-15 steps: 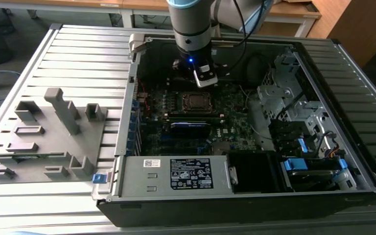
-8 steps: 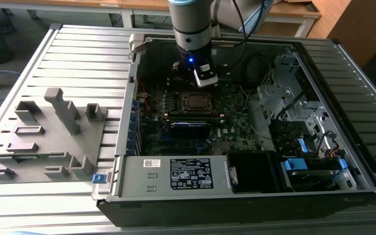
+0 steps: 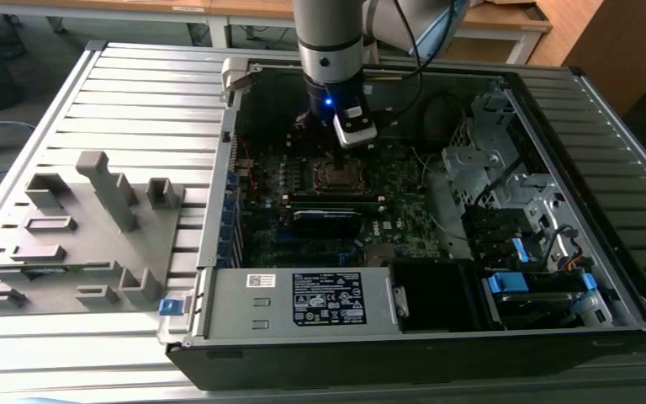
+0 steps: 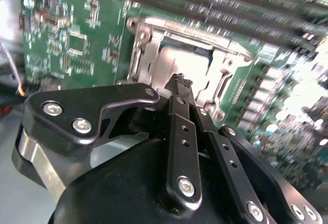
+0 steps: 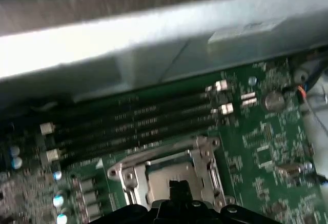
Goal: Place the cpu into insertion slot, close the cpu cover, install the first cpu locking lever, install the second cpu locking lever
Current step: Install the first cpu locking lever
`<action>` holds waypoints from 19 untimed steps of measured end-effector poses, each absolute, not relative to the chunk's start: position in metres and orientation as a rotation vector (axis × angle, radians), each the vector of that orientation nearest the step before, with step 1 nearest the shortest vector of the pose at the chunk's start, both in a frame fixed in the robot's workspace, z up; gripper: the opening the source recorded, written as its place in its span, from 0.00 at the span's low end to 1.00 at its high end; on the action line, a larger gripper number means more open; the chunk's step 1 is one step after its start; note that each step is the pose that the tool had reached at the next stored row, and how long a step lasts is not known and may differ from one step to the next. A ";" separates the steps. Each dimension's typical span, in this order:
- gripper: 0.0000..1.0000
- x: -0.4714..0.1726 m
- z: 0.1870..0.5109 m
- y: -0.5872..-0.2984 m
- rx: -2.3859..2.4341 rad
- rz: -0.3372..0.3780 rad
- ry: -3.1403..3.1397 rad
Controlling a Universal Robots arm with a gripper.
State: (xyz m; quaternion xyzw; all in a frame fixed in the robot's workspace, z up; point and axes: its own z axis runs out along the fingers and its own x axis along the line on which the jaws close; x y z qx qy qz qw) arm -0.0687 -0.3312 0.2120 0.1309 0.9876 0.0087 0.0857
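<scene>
Exterior view: open computer case (image 3: 592, 109) on a ribbed metal desk (image 3: 132, 93); grey moulded fixture tray (image 3: 76, 244) at this view's left
Arm: hangs above the green motherboard (image 3: 267, 227), tool (image 3: 352, 139) just above the socket
Tool: black fingers (image 4: 182, 131) pressed together, holding nothing
Insertion slot: (image 4: 179, 65) square, dull grey cpu (image 4: 179, 62) lying inside
Cpu cover: (image 4: 146, 49) thin silver frame down around the chip
Both wrist views: long black memory slots (image 5: 133, 116) beside the socket
Hidden: locking levers hard to make out
</scene>
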 end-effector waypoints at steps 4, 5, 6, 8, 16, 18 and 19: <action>0.11 -0.069 0.212 -0.331 0.390 0.023 2.944; 0.11 -0.069 0.212 -0.331 0.390 0.022 2.948; 0.11 -0.069 0.212 -0.331 0.392 0.020 2.960; 0.11 -0.068 0.211 -0.331 0.395 0.014 2.995; 0.11 -0.068 0.212 -0.331 0.392 0.014 3.020; 0.11 -0.068 0.214 -0.331 0.384 0.020 3.021; 0.11 -0.068 0.215 -0.331 0.382 0.024 3.022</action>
